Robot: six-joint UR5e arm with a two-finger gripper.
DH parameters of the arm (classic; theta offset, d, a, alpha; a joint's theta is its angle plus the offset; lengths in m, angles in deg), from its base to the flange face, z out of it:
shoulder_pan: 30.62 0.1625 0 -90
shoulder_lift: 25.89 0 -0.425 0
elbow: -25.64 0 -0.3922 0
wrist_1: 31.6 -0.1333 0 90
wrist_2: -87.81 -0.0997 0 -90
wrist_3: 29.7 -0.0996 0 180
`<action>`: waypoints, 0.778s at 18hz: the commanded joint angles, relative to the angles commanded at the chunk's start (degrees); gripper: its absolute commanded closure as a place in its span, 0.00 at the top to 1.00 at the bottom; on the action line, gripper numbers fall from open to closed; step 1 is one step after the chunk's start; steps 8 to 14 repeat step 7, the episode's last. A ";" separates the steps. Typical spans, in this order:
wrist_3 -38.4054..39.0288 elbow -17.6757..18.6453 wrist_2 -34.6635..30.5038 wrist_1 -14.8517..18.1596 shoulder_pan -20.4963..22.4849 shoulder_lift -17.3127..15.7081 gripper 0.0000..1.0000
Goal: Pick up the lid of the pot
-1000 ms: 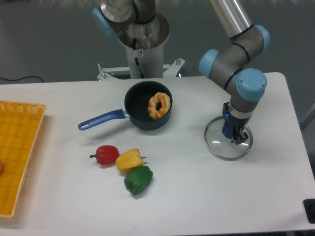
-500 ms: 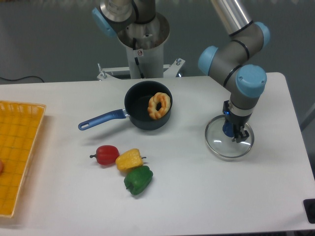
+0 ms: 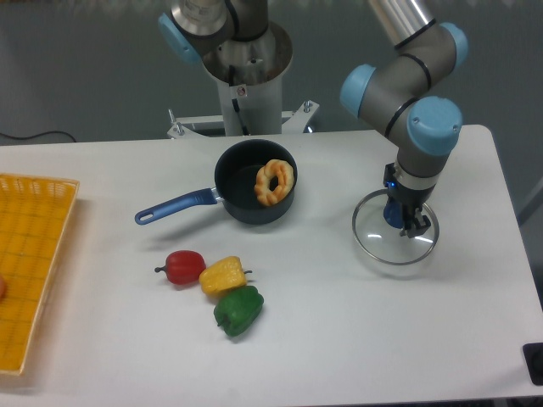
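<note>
You have the pot lid (image 3: 373, 242) on the right side of the view, well apart from the frying pan (image 3: 231, 188), which serves as landmark here. Lid is clear, with a thin metal rim; it is right of the pan and slightly nearer the camera. Your gripper (image 3: 404, 206) comes down over it from above, also right of the pan. Jaws closed on the lid's blue knob (image 3: 393, 215): knob between the fingertips, lid disc spreading out around and below them. The rim is clear of the table.

Pan notes: black inside, blue handle (image 3: 178, 205) pointing left and a little toward the camera. A bread ring (image 3: 263, 178) leans against the inner wall at the right.

Camera side of the pan, you see three peppers: red pepper (image 3: 185, 268) to the near left, yellow pepper (image 3: 222, 277) beside it, green pepper (image 3: 238, 310) nearest the camera. Far left of the pan, an orange-yellow crate (image 3: 34, 254), cut by the frame edge.
</note>
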 joint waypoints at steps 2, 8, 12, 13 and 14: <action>0.71 -0.62 0.00 0.89 -0.09 -0.35 0.63; 0.80 -0.62 0.00 1.24 -0.09 -0.44 0.63; 0.80 -0.62 0.00 1.24 -0.09 -0.44 0.63; 0.80 -0.62 0.00 1.24 -0.09 -0.44 0.63; 0.80 -0.62 0.00 1.24 -0.09 -0.44 0.63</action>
